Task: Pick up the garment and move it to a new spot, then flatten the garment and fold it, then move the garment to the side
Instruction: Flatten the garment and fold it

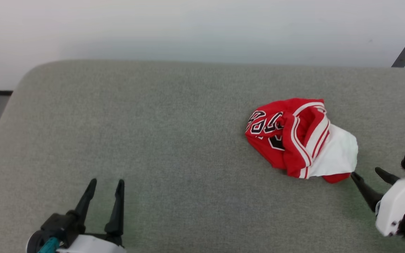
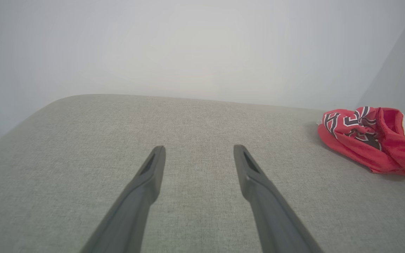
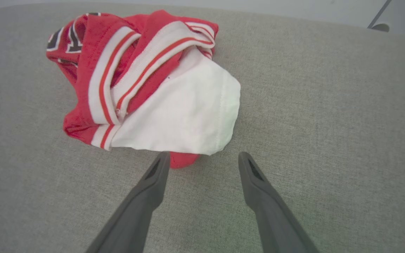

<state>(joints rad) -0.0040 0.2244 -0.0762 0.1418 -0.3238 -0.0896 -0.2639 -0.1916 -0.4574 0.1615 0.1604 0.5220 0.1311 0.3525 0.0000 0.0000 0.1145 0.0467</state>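
- Grey fabric worktop (image 1: 174, 140) carries the garment (image 1: 294, 137), bunched on its right side.
- Just beside the heap's near white edge is the right gripper (image 1: 365, 172), fingers spread, empty, pointing at it.
- Well apart, the left gripper (image 1: 106, 181) is likewise spread and empty; the right arm looks better placed.

A broad padded surface (image 1: 174, 147) of grey-green woven fabric, with a rounded corner (image 1: 35, 72) at its far-left end, carries a crumpled shirt (image 1: 287, 140) of red soft fabric with a white sleeve, red-and-white striped trim and black white-outlined lettering. The shirt lies bunched in a heap, well to the right of that corner, with its white sleeve on the side farthest from it.
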